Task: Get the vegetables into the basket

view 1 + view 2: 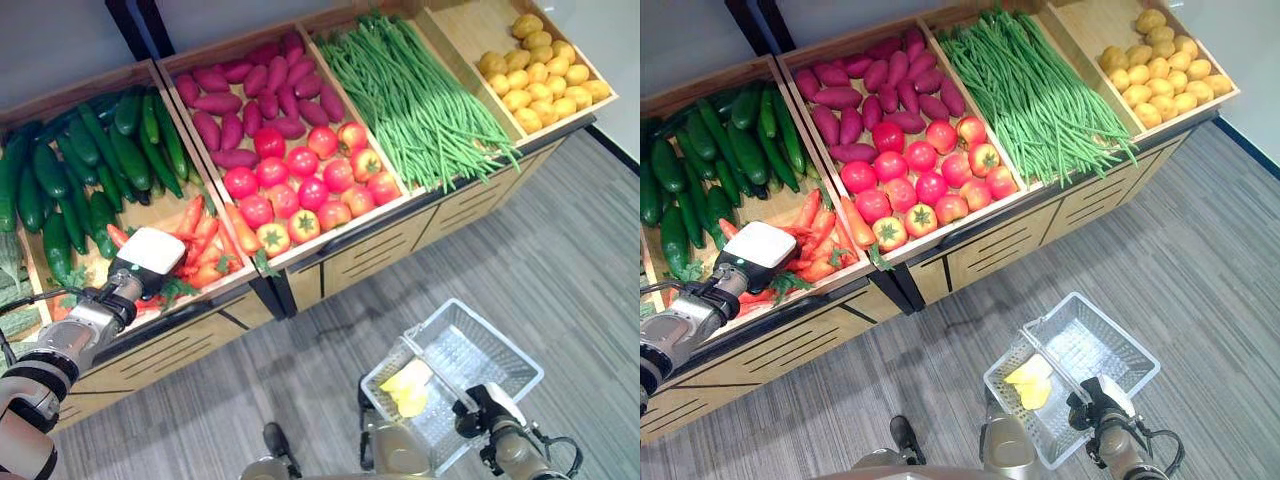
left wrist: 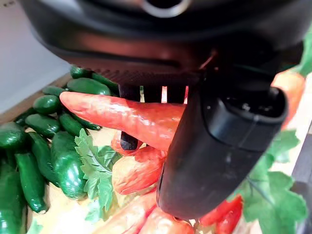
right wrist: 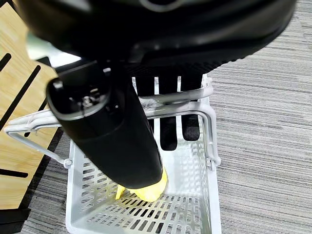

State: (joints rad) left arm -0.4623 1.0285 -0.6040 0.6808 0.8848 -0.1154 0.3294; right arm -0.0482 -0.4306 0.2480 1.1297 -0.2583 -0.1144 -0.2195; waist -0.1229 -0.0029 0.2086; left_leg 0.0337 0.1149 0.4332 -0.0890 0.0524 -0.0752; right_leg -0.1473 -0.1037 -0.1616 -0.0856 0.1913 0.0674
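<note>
Left hand [image 2: 214, 146] clamps a carrot [image 2: 122, 114] amid heaped carrots [image 1: 200, 250], cucumbers [image 1: 90, 160] beside, while the right hand [image 3: 107, 131] grips the white basket's handle [image 3: 175, 100] over a yellow vegetable [image 1: 408, 390].

The produce stand [image 1: 330, 250] and basket [image 1: 500, 350] are viewed from above by both eye views, slightly offset. The carrots [image 2: 126, 114] are seen very close along the left hand [image 2: 219, 136]; the basket along the right hand [image 3: 112, 136].

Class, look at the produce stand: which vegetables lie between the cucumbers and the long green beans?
In the left eye view, the purple sweet potatoes and the red tomatoes share the bin between the cucumbers and the green beans.
</note>
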